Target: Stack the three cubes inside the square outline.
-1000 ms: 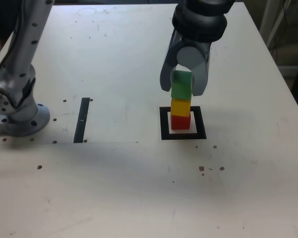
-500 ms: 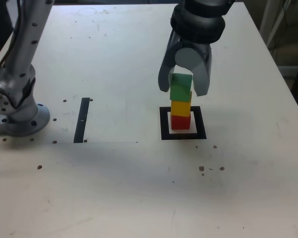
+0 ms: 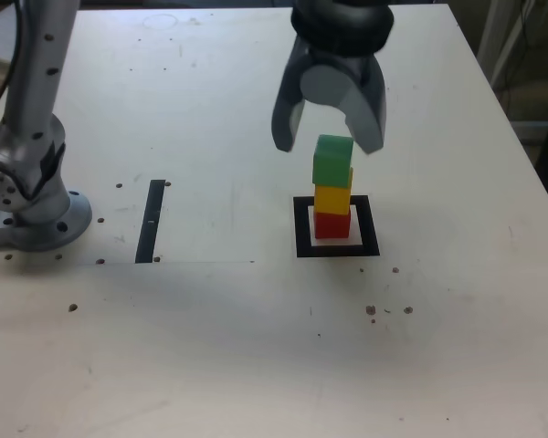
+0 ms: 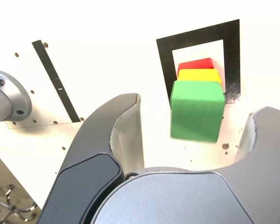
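The three cubes stand as one tower inside the square outline (image 3: 338, 228): red cube (image 3: 331, 224) at the bottom, yellow cube (image 3: 332, 199) in the middle, green cube (image 3: 332, 161) on top. My gripper (image 3: 329, 141) hangs open just above and around the top of the green cube, its fingers spread clear of the cube's sides. In the wrist view the green cube (image 4: 196, 110) sits between the wide-apart fingers (image 4: 126, 135), touching neither, with the yellow cube (image 4: 199, 74) and red cube (image 4: 194, 64) showing behind it inside the square outline (image 4: 165, 58).
A thin black strip (image 3: 152, 220) lies on the table toward the exterior view's left. The arm's grey base (image 3: 32, 205) stands at the far left. Small dark specks dot the white tabletop (image 3: 256, 347).
The gripper let go of the green cube, opened wide and rose a little. The green cube stays on top of the yellow one.
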